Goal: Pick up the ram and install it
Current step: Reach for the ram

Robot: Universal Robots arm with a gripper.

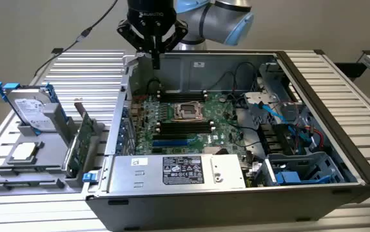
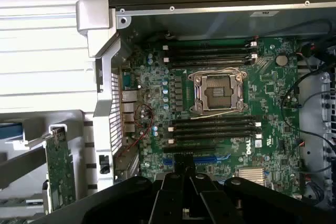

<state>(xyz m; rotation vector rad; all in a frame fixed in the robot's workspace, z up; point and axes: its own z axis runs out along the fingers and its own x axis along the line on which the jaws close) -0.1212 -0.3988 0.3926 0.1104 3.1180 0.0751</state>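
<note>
**A:** Where is the ram?

**B:** Outside the computer. The ram (image 1: pixel 74 154) stands on its long edge in the grey rack (image 1: pixel 24 182) at the exterior view's left, just beside the case (image 1: pixel 346 130). A taller green card (image 1: pixel 92 128) stands next to it. I judge it is kept upright so that its top edge is free to be gripped from above.

**A:** And the pincer?

**B:** The pincer (image 1: pixel 156 62) hangs over the main board, towards the rack side. Its fingers are pressed together with nothing between them. It touches nothing, and the ram is well apart from it.

**A:** Why does the case lie flat?

**B:** The side panel is off and the open side is up. That way the main board (image 1: pixel 192 126) faces the arm. The long black slots (image 2: pixel 212 56) on either side of the square socket (image 2: pixel 219 92) can then be reached straight down. I see no green stick in any of them, so the fitting looks not yet done.

**A:** Is anything readable?

**B:** In the wrist view, the "DELL" lettering (image 2: pixel 251 148) is in white on the main board near the slots. "ROBOTIQ" is on the pincer's black body. The power supply (image 1: pixel 178 170) carries a black label and a white sticker. The hard drive (image 1: pixel 29 110) in the rack has a pale label. The print on both is too small to read.
</note>
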